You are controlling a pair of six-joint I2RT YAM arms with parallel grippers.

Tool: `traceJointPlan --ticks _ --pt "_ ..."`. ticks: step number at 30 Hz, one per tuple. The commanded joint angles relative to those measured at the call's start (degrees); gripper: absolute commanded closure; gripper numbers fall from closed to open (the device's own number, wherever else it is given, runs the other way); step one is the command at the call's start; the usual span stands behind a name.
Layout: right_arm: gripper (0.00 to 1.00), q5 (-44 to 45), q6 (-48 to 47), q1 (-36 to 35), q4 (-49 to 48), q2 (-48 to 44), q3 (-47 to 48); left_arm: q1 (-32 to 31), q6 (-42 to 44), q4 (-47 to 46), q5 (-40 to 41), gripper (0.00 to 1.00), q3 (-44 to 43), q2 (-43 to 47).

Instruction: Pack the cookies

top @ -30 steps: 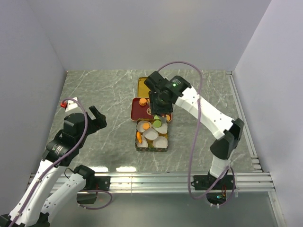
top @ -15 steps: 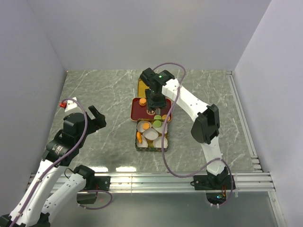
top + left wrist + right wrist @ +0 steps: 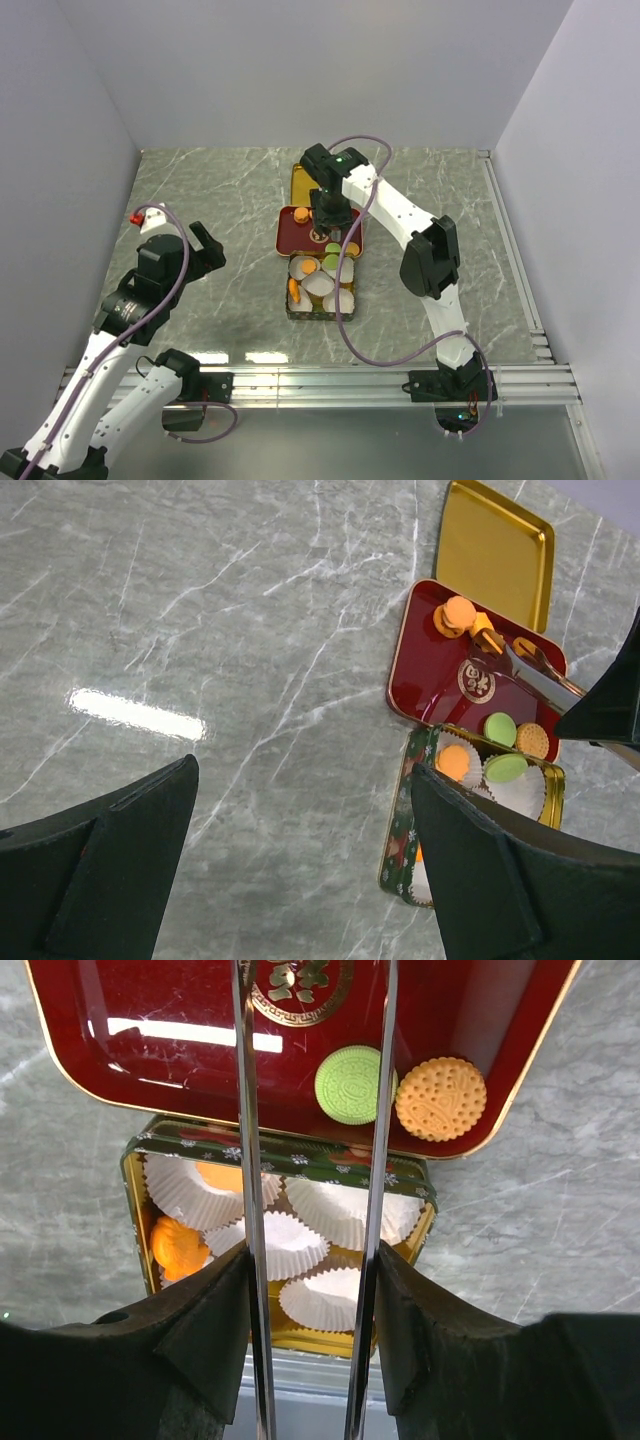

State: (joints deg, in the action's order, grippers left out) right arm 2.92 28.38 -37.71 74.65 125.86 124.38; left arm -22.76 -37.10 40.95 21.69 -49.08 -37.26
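Left gripper (image 3: 305, 770): fingers spread wide with nothing between them, hanging over the bare marble table (image 3: 200, 630). The packing area is seen ahead and to the right of these fingers. Right gripper (image 3: 312, 1270): fingers partly closed and pressed against the outer faces of a pair of metal tongs (image 3: 248, 1110). The tongs are gripped with their two blades apart, and nothing is seen pinched between the blades. Directly under the right fingers the green-walled tin (image 3: 290, 1156) is seen, lined with white paper cups (image 3: 285, 1245). Two orange cookies (image 3: 172, 1245) are noted in it, both left of the left blade — one in a cup, one against the tin's left wall. Just beyond the tin the red tray (image 3: 100, 1070) is set against its far rim. On the tray a green cookie (image 3: 352, 1084) lies between the blades, and a tan cookie (image 3: 441, 1098) lies just outside the right blade; the two are nearly touching. Farther out, at the tray's far corner, an orange pair (image 3: 458, 615) is recorded close to the blade tips — contact cannot be told. Farthest out, the gold lid (image 3: 495, 550) lies flat against the tray's far edge.
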Motion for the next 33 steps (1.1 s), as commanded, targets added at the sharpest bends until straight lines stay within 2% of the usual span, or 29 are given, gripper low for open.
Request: traceJointPlan --ticks 1,18,33 --pt "0.45 -0.6 -0.7 0.3 -1.2 0.3 0.0 0.3 0.8 -2.0 -0.7 0.07 -0.2 -0.4" --pt "0.49 -0.6 -0.5 0.2 -3.2 -1.8 -5.1 0.3 0.7 -2.0 -0.6 0.07 -0.2 -0.2" --pt "0.59 0.3 0.3 0.3 -4.1 -7.6 -10.1 0.9 0.7 -2.0 -0.4 0.07 -0.1 1.0"
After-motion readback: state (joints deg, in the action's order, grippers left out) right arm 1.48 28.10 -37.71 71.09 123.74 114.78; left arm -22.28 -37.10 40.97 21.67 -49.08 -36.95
